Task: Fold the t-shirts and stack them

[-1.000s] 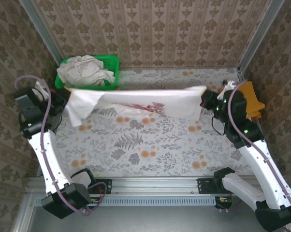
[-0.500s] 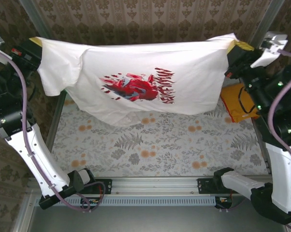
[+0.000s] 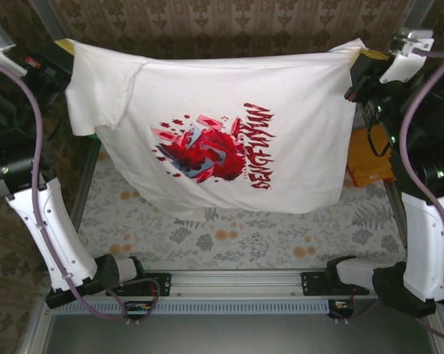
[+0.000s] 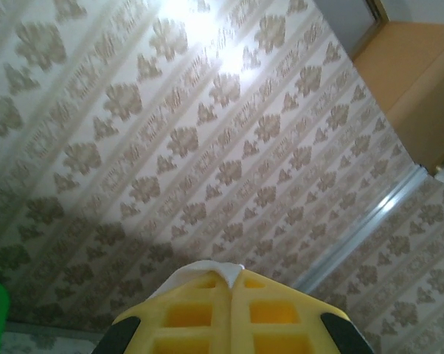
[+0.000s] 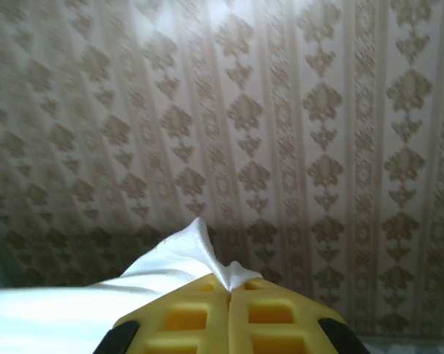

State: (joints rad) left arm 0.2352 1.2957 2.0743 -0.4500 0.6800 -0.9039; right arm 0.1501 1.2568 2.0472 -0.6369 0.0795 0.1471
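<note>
Edge pulled taut — printed t-shirt (image 3: 222,140) held aloft.

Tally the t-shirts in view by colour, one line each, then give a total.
White t-shirt with red print: 1
Orange t-shirt: 1
Total: 2
Anything behind the held-up white t-shirt is hidden and not counted.
</note>
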